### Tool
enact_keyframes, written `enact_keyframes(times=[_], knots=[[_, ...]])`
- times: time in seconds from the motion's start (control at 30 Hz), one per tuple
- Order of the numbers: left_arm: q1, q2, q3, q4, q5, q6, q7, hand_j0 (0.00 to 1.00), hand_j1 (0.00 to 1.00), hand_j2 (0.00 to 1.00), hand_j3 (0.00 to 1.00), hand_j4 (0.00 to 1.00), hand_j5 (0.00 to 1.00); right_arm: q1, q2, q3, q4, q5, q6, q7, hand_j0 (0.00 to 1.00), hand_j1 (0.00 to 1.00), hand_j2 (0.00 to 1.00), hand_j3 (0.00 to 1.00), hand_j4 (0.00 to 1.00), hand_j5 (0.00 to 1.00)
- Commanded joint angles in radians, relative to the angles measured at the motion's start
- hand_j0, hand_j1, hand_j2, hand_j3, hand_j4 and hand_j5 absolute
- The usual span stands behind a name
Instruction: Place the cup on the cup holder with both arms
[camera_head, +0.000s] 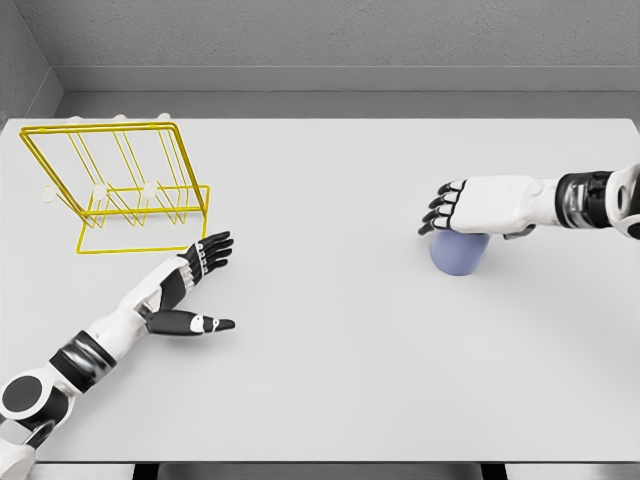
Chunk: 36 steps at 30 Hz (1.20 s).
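Head view, looking down on a pale grey worktop (330, 390) filling most of the frame, grey walls behind along the top edge.

Upper left of the frame: a yellow wire rack (118, 188), standing on the worktop and leaning back, with small white knobs on its prongs (exact count hard to tell).

Lower left: left arm entering from the corner, left hand (190, 290) stretched out flat just below and right of the rack, fingers straight and spread, thumb pointing right, holding nothing. Not touching the rack.

Right of centre: a lavender-blue cup (460, 254) sitting on the worktop, well apart from the rack. Right arm coming in from the right edge, right hand (470, 212) lying over the cup's top, dark fingertips curled down past its left side (palm hiding the rim). Whether actually gripping or merely resting on it, cannot tell.
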Motion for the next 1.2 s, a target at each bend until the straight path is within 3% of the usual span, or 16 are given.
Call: enact_keyframes(times=[0.0,0.13,0.2,0.73,0.83,1.17], knots=[[0.0,0.001,0.0,-0.002,0.003,-0.001,0.0,1.0,1.0,1.0,1.0,1.0,1.0,0.0,0.003,-0.001,0.005,0.0,0.002,0.0,0.94,0.94,0.94,0.94,0.94,0.94],[0.002,0.001,0.0,-0.002,0.003,-0.001,0.0,1.0,1.0,1.0,1.0,1.0,1.0,0.002,-0.002,-0.001,0.004,0.0,0.002,0.0,0.69,0.69,0.69,0.69,0.69,0.69],[0.002,0.001,0.0,0.0,0.003,-0.001,0.0,1.0,1.0,1.0,1.0,1.0,1.0,0.002,-0.002,-0.001,0.004,0.0,0.002,0.0,0.64,0.64,0.64,0.64,0.64,0.64],[0.0,0.002,0.005,0.003,0.003,-0.002,0.0,1.0,1.0,1.0,1.0,1.0,1.0,-0.006,-0.028,-0.042,-0.008,-0.015,0.002,0.0,0.56,0.56,0.56,0.56,0.56,0.56],[0.0,0.002,0.005,0.003,0.003,-0.002,0.0,1.0,1.0,1.0,1.0,1.0,1.0,-0.008,-0.056,-0.044,-0.06,-0.014,0.002,0.0,0.56,0.56,0.56,0.56,0.56,0.56],[-0.002,0.002,0.006,0.003,0.004,-0.002,0.0,1.0,1.0,1.0,1.0,1.0,1.0,-0.008,-0.042,-0.044,-0.22,-0.015,0.002,0.0,0.53,0.53,0.53,0.53,0.53,0.53]])
